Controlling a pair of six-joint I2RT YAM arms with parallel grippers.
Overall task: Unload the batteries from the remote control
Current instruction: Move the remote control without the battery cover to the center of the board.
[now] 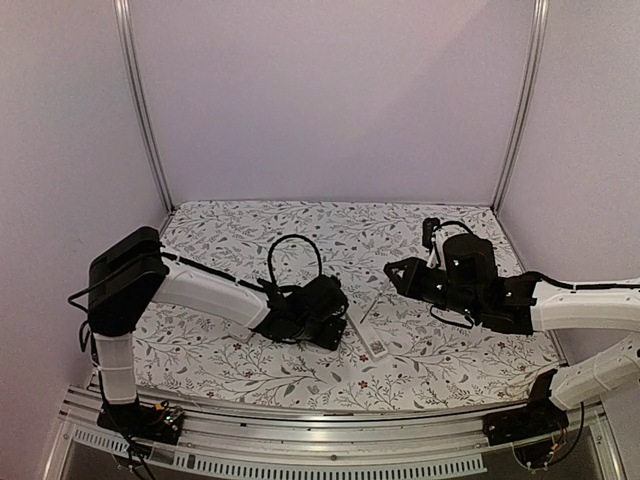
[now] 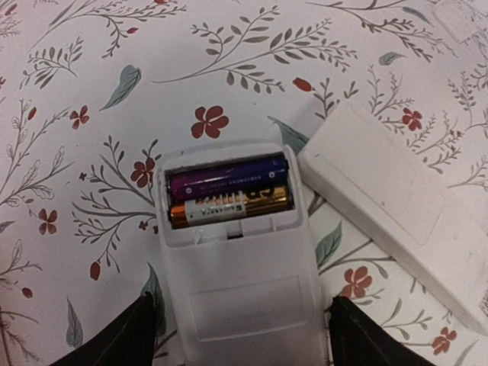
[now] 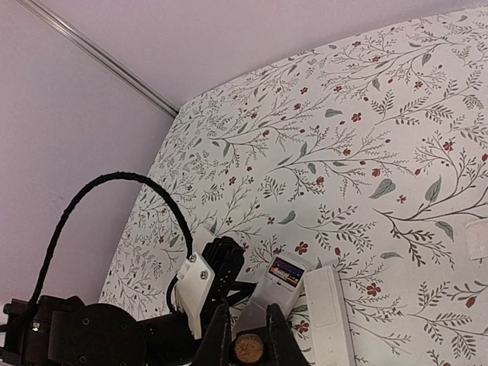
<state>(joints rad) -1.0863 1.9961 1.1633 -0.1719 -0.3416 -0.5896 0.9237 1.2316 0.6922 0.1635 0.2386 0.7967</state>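
A white remote (image 2: 236, 297) lies back up on the flowered table, its battery bay open. Two batteries lie side by side in the bay, a purple one (image 2: 227, 180) and an orange-gold one (image 2: 229, 207). My left gripper (image 2: 241, 305) is open and straddles the remote's near end, with a black finger (image 2: 141, 335) on each side. The remote and its batteries (image 3: 287, 271) also show in the right wrist view. My right gripper (image 3: 248, 313) hangs above the table to the right. Its fingers are close around a small round copper-brown end (image 3: 248, 349), a screwdriver's handle seen end on.
A long white flat piece (image 2: 381, 206) lies just right of the remote, also in the right wrist view (image 3: 328, 316). Another white corner (image 2: 465, 19) lies farther off. In the top view the left gripper (image 1: 340, 322) and right gripper (image 1: 392, 275) face each other mid-table.
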